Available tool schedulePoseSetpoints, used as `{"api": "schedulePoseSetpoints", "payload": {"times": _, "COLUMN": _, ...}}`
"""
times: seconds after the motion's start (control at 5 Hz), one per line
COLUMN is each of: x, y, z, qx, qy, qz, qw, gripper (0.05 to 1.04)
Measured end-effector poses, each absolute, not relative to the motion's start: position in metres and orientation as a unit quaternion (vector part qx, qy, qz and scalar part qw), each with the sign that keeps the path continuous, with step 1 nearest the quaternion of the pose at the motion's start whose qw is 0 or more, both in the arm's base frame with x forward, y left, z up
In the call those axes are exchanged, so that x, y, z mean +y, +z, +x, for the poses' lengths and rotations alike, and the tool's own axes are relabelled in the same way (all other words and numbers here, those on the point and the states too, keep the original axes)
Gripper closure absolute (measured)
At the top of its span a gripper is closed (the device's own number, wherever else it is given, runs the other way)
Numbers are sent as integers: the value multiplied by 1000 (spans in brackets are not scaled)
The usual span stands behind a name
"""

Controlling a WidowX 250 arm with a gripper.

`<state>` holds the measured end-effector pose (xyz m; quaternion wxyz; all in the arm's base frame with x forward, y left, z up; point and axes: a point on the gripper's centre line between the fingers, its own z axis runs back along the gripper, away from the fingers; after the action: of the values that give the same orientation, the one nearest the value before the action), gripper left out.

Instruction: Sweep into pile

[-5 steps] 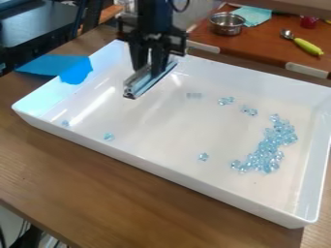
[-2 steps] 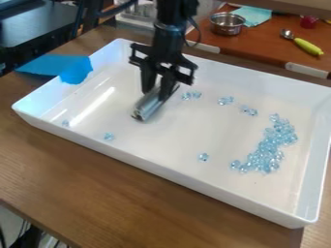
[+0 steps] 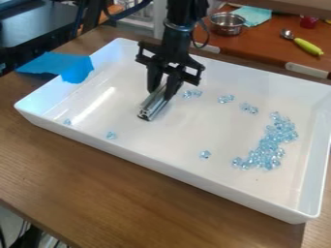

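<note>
The black gripper [image 3: 164,91] hangs over the left-centre of the white tray [image 3: 213,181], shut on a silver metal bar [image 3: 154,105] that slants down toward the front left. Just right of the gripper lies a small cluster of clear blue beads [image 3: 192,93]. Farther right are two more small clusters, and the main pile of beads [image 3: 266,147] curves along the tray's right side. Single beads or tiny clumps rest at the front centre [image 3: 205,154], front left [image 3: 111,135] and far left [image 3: 67,122]. Whether the bar touches the tray floor I cannot tell.
Blue tape [image 3: 76,69] covers part of the tray's left rim. The tray's raised walls surround the beads on a wooden table [image 3: 129,193]. Behind, a brown surface holds a metal bowl [image 3: 227,23], a teal cloth [image 3: 253,15] and a spoon with a yellow-green handle [image 3: 308,46].
The gripper and bar have moved right and toward the front, with the bar now lower in view. The cluster beside the gripper shows more clearly. The tray has shifted very slightly.
</note>
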<state>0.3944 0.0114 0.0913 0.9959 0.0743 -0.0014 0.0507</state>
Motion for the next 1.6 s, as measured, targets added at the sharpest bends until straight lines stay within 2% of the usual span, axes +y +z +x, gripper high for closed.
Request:
{"api": "schedulePoseSetpoints", "payload": {"times": 0.4, "x": -49, "y": 95, "z": 391, "qx": 23, "qy": 4, "qz": 51, "qw": 998, "gripper": 741}}
{"api": "schedulePoseSetpoints", "payload": {"times": 1.0, "x": -114, "y": 92, "z": 382, "qx": 13, "qy": -42, "qz": 57, "qw": 997, "gripper": 741}}
{"api": "schedulePoseSetpoints", "payload": {"times": 1.4, "x": -127, "y": 92, "z": 380, "qx": 7, "qy": -58, "qz": 49, "qw": 997, "gripper": 741}}
{"api": "schedulePoseSetpoints", "payload": {"times": 1.6, "x": -91, "y": 120, "z": 380, "qx": 4, "qy": -42, "qz": 20, "qw": 999, "gripper": 741}}
